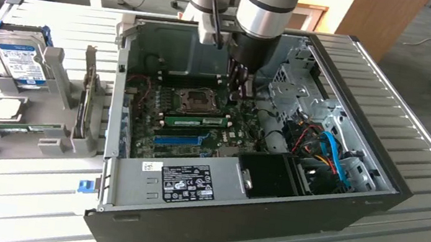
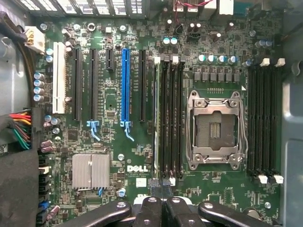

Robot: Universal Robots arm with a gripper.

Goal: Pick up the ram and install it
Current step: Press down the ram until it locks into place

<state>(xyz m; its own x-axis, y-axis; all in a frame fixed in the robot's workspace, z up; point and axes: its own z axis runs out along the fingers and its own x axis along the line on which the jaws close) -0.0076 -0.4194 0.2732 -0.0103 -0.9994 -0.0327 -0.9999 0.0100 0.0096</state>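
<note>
Now then, the ram [image 1: 198, 121] is in the computer case [image 1: 269, 225], standing on edge in a memory slot on the motherboard [image 2: 113, 158]. It sits in the slot of its bank farthest from the empty CPU socket [image 2: 217, 125]. So the placing looks done, and by my reading the stick is in its slot. Whether the end clips have latched, I cannot tell.

The gripper [image 2: 161, 185] hangs over one end of that bank, fingers pressed together and holding nothing. The tips are close to the ram's end, but whether they are touching or just clear of it I can't say.

Counting up:
- One arm and one gripper.
- One ram on the board.
- One CPU socket, with a bank of memory slots on each side, two banks in all.
- One blue expansion slot [image 2: 125, 85] and one white one [image 2: 58, 78].

Outside the case, on the exterior view's left, stands one hard drive [image 1: 23, 61]. Near it, what looks like one more green stick [image 1: 31, 129] lies in a grey holder [image 1: 54, 147].
</note>
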